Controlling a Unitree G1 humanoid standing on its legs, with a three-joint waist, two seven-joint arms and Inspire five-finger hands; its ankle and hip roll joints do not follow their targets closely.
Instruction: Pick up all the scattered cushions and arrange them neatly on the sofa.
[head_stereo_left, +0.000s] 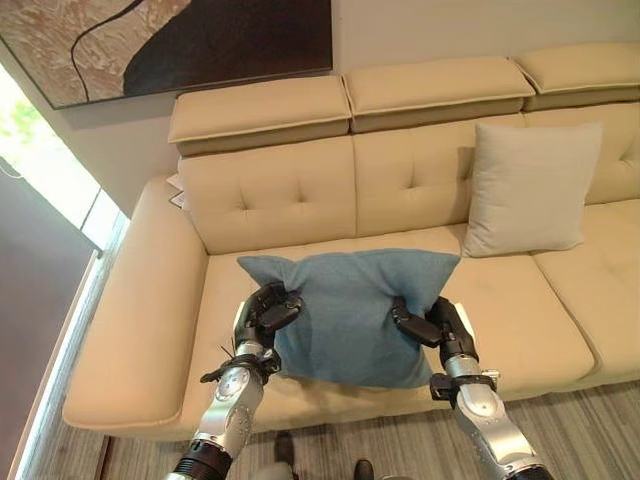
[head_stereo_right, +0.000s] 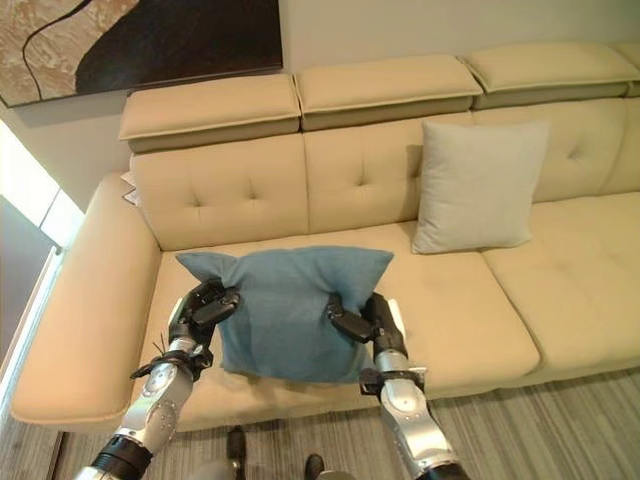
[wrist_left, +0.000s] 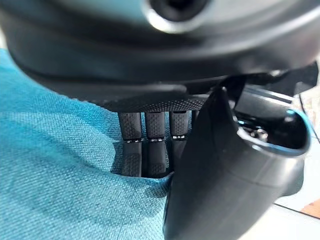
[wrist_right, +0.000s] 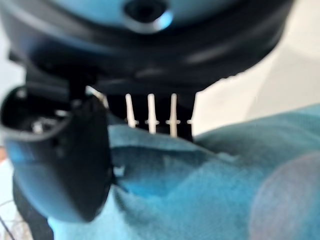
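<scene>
Window (head_stereo_left: 45, 160) at far L, bright, w/ framed dark-and-tan artwork (head_stereo_left: 180, 40) on wall above the sofa.

Cream sofa (head_stereo_left: 130, 330), tufted back, broad L armrest, headrest pads along top. A small pale item is tucked behind the back by the L armrest, can't tell what.

Left hand (head_stereo_left: 268, 310) at L edge of blue cushion (head_stereo_left: 350, 310): thumb over the front face, fingers wrapped behind, pinching the fabric. Left wrist view confirms: fingers (wrist_left: 150, 145) bent into teal cloth, thumb pressed down opposite, cloth bunched between.

Blue cushion held between both hands, in front of the L seat section. Top corners spread wide, face toward camera, lower edge hanging near sofa's front edge. Can't tell whether its bottom touches the seat.

Right hand (head_stereo_left: 432, 325) at cushion's R edge, mirrored grip: thumb on front, fingers behind. Right wrist view: thumb (wrist_right: 70, 165) pushed into blue fabric, fingers going behind the fold; closed on cushion.

Farther R, light grey cushion (head_stereo_left: 525, 190) upright against backrest, middle seat section, leaning slightly, well apart from the blue one.

Floor: striped grey carpet (head_stereo_left: 590, 420) in front of sofa.
</scene>
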